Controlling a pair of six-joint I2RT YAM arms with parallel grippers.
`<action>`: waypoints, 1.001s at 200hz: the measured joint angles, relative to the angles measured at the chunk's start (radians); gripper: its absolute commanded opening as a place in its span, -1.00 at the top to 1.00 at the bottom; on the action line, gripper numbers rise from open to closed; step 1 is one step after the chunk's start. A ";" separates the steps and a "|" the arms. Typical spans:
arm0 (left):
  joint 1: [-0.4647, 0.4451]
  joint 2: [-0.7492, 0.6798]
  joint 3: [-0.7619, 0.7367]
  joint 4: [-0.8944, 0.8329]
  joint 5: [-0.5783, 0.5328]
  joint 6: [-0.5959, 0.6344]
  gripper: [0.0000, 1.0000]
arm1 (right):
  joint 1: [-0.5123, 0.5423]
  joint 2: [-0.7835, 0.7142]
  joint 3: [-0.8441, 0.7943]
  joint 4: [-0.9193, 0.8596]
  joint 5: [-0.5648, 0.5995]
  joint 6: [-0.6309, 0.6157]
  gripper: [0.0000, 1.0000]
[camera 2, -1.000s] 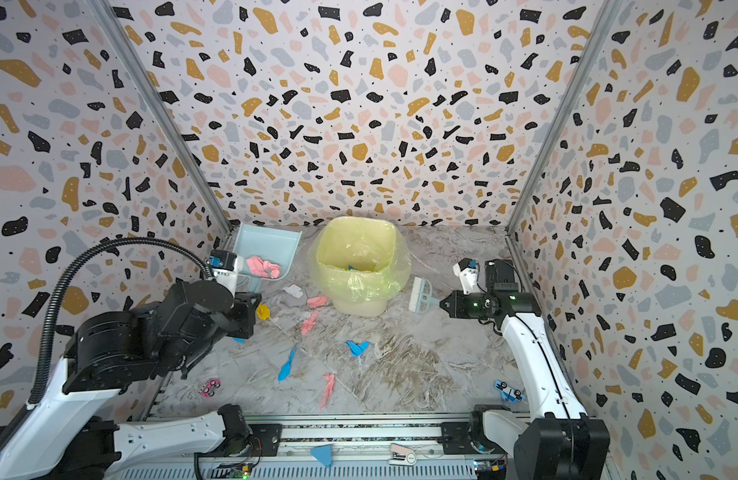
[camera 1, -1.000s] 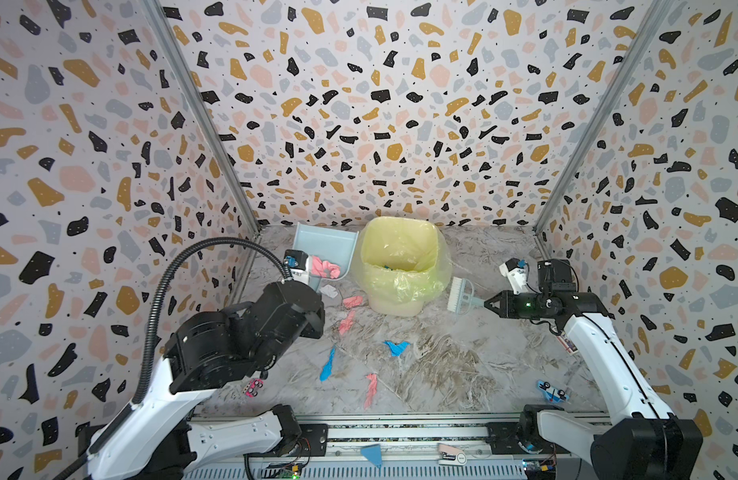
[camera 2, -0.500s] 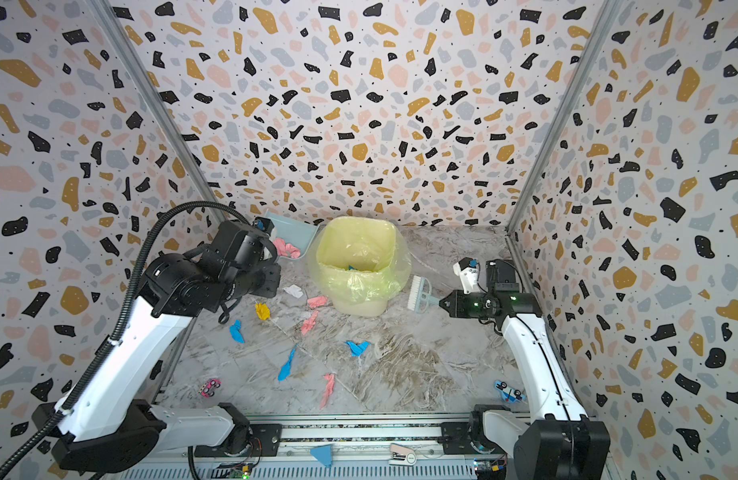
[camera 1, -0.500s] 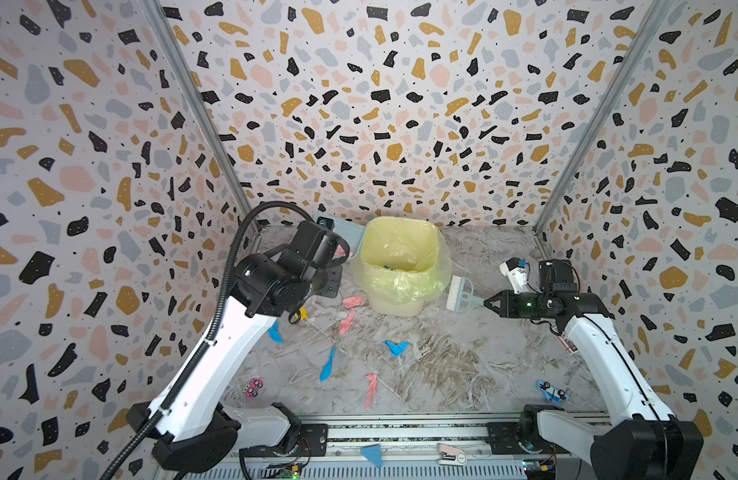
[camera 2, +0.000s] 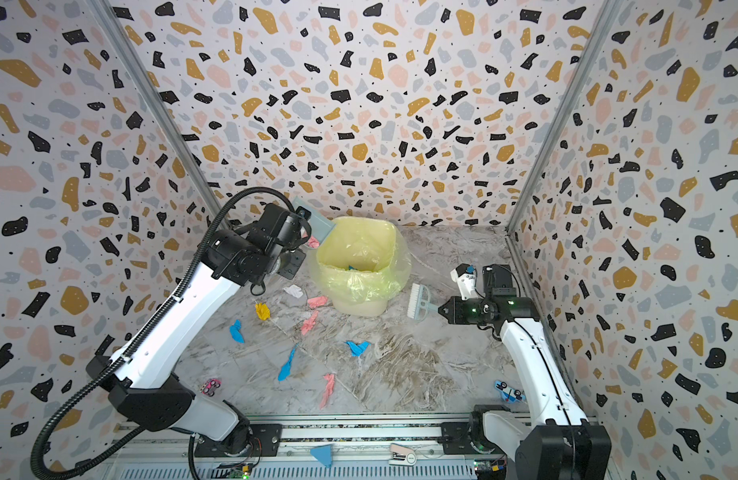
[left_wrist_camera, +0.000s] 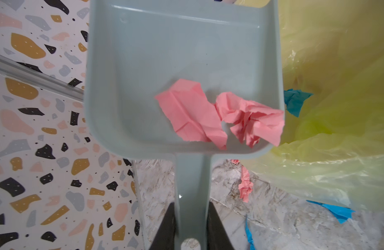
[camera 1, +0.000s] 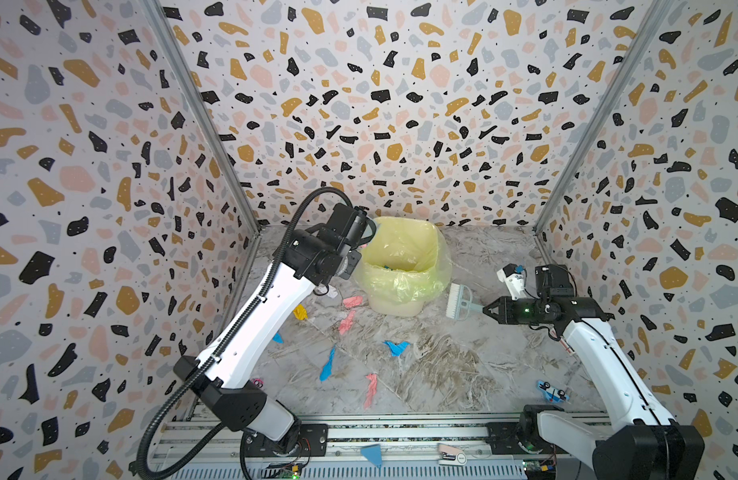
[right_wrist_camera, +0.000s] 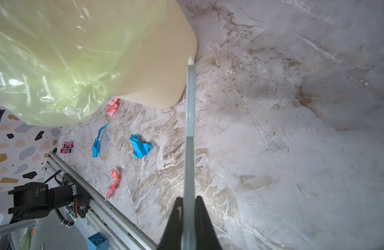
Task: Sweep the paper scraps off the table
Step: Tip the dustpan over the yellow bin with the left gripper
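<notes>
Three wall panels (camera 1: pixel 380 104) closed the space in, at the back and on both sides; all were pale, speckled with black, ochre, pink and grey-blue chips like terrazzo; grey metal posts (camera 1: pixel 202 120) ran up the two back corners; a metal rail (camera 1: pixel 400 432) crossed the near edge; the light fell soft and even.

Plain pale grey-blue plastic dustpan (left_wrist_camera: pixel 165 65), crumpled pink paper scraps (left_wrist_camera: pixel 193 112) inside. Cream plastic bin (right_wrist_camera: pixel 160 75) under translucent yellow-green liner (right_wrist_camera: pixel 57 54). Around bin: pink scrap (camera 1: pixel 346 322), bright blue scrap (camera 1: pixel 396 347), yellow scrap (camera 1: pixel 299 311), white scrap (camera 2: pixel 293 291) on grey, white and brownish marble-patterned table (camera 1: pixel 483 257). Behind bin, white wall panels (camera 1: pixel 400 104) speckled black, ochre, pink, grey.
</notes>
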 measured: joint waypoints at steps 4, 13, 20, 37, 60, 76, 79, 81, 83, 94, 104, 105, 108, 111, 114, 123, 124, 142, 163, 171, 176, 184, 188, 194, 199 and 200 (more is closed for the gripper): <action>-0.003 0.011 0.009 0.001 -0.013 0.013 0.78 | 0.002 0.001 0.000 -0.002 0.002 -0.001 1.00; -0.009 0.035 0.026 0.009 -0.036 0.038 0.80 | 0.006 0.002 0.000 -0.003 0.003 -0.002 1.00; -0.014 0.052 0.038 0.016 -0.053 0.057 0.81 | 0.009 0.005 0.000 -0.004 0.005 -0.005 1.00; -0.025 0.087 0.058 0.037 -0.093 0.104 0.82 | 0.014 0.014 0.000 -0.010 0.006 -0.006 1.00; -0.038 0.117 0.061 0.053 -0.135 0.157 0.83 | 0.019 0.024 -0.002 -0.020 0.008 -0.007 1.00; -0.049 0.132 0.061 0.056 -0.163 0.188 0.83 | 0.023 0.026 -0.006 -0.021 0.008 -0.008 1.00; -0.052 0.135 0.061 0.058 -0.170 0.195 0.84 | 0.024 0.026 -0.007 -0.021 0.008 -0.008 1.00; -0.054 0.137 0.061 0.059 -0.173 0.198 0.84 | 0.025 0.026 -0.008 -0.021 0.008 -0.008 1.00; -0.055 0.138 0.061 0.059 -0.175 0.200 0.83 | 0.025 0.026 -0.009 -0.021 0.008 -0.008 1.00; -0.066 0.146 0.061 0.064 -0.192 0.222 0.84 | 0.028 0.027 -0.013 -0.021 0.008 -0.008 1.00; -0.078 0.152 0.061 0.073 -0.206 0.240 0.85 | 0.029 0.030 -0.016 -0.021 0.008 -0.008 1.00; -0.080 0.153 0.061 0.074 -0.208 0.243 0.86 | 0.030 0.031 -0.016 -0.021 0.008 -0.008 1.00; -0.084 0.154 0.061 0.077 -0.213 0.248 0.86 | 0.030 0.032 -0.016 -0.022 0.008 -0.008 1.00; -0.088 0.155 0.061 0.079 -0.218 0.253 0.86 | 0.031 0.033 -0.016 -0.021 0.008 -0.008 1.00; -0.093 0.157 0.061 0.081 -0.223 0.257 0.86 | 0.031 0.035 -0.017 -0.021 0.008 -0.008 1.00; -0.106 0.161 0.061 0.089 -0.234 0.274 0.86 | 0.031 0.039 -0.018 -0.021 0.008 -0.008 1.00; -0.108 0.161 0.061 0.089 -0.235 0.275 0.86 | 0.031 0.040 -0.018 -0.021 0.008 -0.008 1.00; -0.135 0.166 0.055 0.108 -0.258 0.303 0.87 | 0.032 0.045 -0.018 -0.021 0.008 -0.009 1.00; -0.164 0.166 0.012 0.136 -0.296 0.336 0.87 | 0.035 0.047 -0.018 -0.021 0.008 -0.009 1.00; -0.174 0.166 -0.016 0.150 -0.314 0.354 0.87 | 0.036 0.047 -0.018 -0.022 0.007 -0.009 1.00; -0.180 0.166 -0.034 0.156 -0.323 0.361 0.87 | 0.037 0.047 -0.018 -0.023 0.007 -0.010 1.00; -0.190 0.166 -0.066 0.168 -0.345 0.380 0.87 | 0.039 0.047 -0.018 -0.025 0.007 -0.010 1.00; -0.195 0.166 -0.082 0.174 -0.358 0.387 0.86 | 0.041 0.047 -0.018 -0.027 0.007 -0.010 1.00; -0.201 0.165 -0.105 0.183 -0.376 0.400 0.86 | 0.043 0.048 -0.018 -0.029 0.007 -0.011 1.00; -0.207 0.164 -0.125 0.189 -0.393 0.414 0.85 | 0.045 0.048 -0.018 -0.030 0.007 -0.011 1.00; -0.208 0.164 -0.128 0.190 -0.394 0.415 0.85 | 0.045 0.049 -0.018 -0.030 0.007 -0.011 1.00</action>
